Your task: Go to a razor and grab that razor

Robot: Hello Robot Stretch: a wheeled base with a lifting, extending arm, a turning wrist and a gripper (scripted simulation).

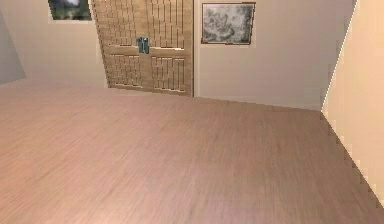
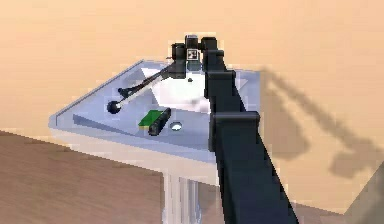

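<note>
Bare floor (image 1: 180, 150) runs to a far double door (image 1: 146, 45), wall (image 1: 360, 100) at right. My gripper (image 2: 120, 98) hangs over a sink (image 2: 85, 125); I cannot tell if it holds anything. A dark-green object (image 2: 152, 122) lies by the sink's near edge, direction unclear.

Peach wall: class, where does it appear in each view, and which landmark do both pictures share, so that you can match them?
Forward view: the peach wall runs down the picture's right edge, meeting the floor there.
Arm side view: what looks like the same peach wall spans the top half, behind the pedestal sink.
Shared landmark: the wooden floor, which shows again at the arm side view's bottom left.
</note>
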